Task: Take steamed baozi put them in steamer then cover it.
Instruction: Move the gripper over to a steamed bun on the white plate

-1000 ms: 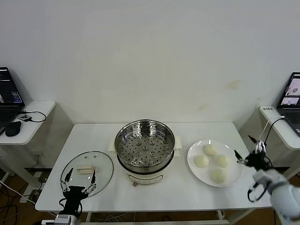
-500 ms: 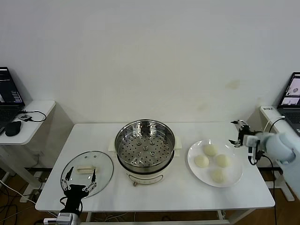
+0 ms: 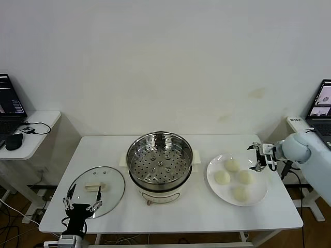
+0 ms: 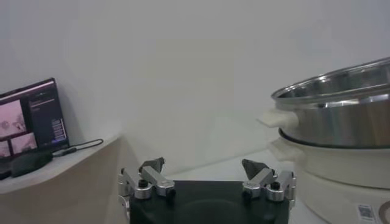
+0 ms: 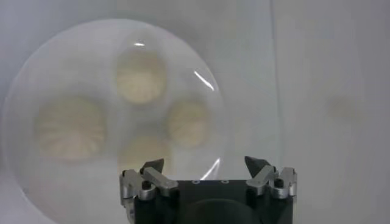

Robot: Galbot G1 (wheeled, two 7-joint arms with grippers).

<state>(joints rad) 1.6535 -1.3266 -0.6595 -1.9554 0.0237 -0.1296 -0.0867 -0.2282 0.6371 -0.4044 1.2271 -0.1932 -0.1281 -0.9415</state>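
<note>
Several cream-white steamed baozi [image 3: 232, 165] lie on a white plate [image 3: 258, 189] right of the steamer [image 3: 160, 160], a shiny steel pot whose perforated tray holds nothing. My right gripper [image 3: 260, 156] hovers open at the plate's far right edge; in the right wrist view the baozi [image 5: 141, 75] and the plate [image 5: 73, 58] lie beyond its gripper [image 5: 206, 165]. The clear glass lid [image 3: 111, 194] rests flat left of the steamer. My left gripper [image 3: 81, 199] stands open at the lid's front edge, holding nothing. The left wrist view shows that gripper [image 4: 204, 165] and the steamer's side [image 4: 341, 115].
A side table with a laptop and a mouse [image 3: 14, 140] stands to the left, seen with its laptop [image 4: 30, 119] in the left wrist view. Another laptop [image 3: 321, 111] sits on a shelf at the right. The wall runs close behind the table.
My right arm came down to the plate's far right edge. The left gripper slid slightly toward the front left.
</note>
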